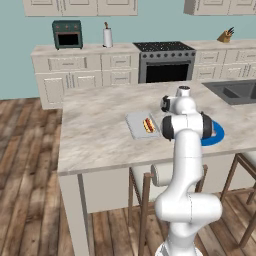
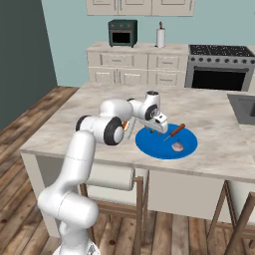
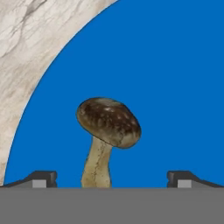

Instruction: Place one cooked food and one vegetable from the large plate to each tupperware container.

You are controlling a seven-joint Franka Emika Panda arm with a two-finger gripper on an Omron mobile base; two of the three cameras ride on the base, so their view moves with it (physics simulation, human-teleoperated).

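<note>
A marble island counter [image 1: 95, 135] carries everything. Near its front edge lies the large plate [image 2: 187, 149], bright blue and round, the landmark here. On the plate rest a thin brown skewer-like cooked piece [image 2: 175, 131], a pale lump [image 2: 177, 146], and, near the plate's rim, a mushroom [image 3: 107, 131] lying on its side. Just beside the plate, on the side away from the sink [image 1: 235, 91], sits a pale-grey tupperware container [image 1: 136, 125] already holding a hot dog [image 1: 148, 124], so a vegetable seems wanted next. The gripper [image 3: 111, 178] hovers low over the plate, its fingers spread wide either side of the mushroom's stem, apparently lined up to close on it.
</note>
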